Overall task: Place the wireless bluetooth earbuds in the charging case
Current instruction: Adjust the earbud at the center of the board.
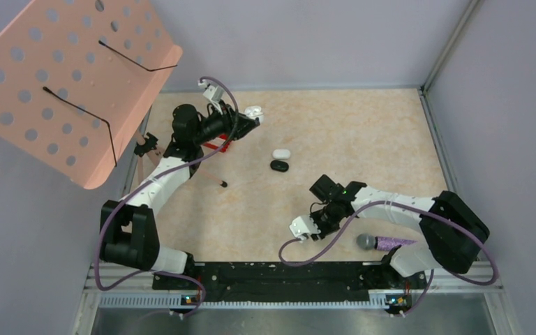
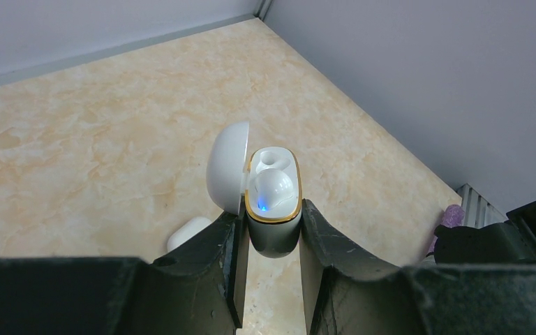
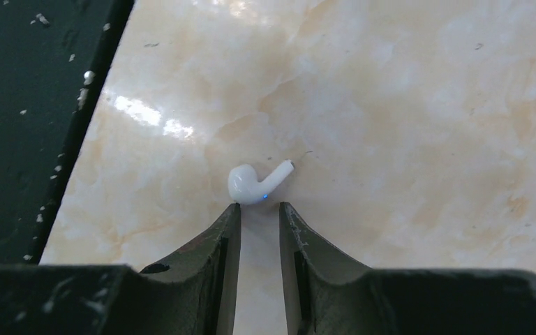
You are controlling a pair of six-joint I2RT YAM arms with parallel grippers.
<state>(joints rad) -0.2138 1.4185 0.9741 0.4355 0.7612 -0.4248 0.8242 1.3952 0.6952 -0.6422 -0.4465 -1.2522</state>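
Note:
My left gripper is shut on the open charging case, held above the table at the back left. The case has a gold rim and a white lid swung open to the left. One white earbud with a blue light sits in the near socket; the far socket looks empty. My right gripper is slightly open and empty, low over the table near the front. A white stemmed earbud with a blue light lies on the table just beyond its fingertips.
A closed white case and a black case lie mid-table; the white one also shows in the left wrist view. A purple glitter microphone lies front right. A pink perforated board overhangs the back left. The black base rail is in front of the earbud.

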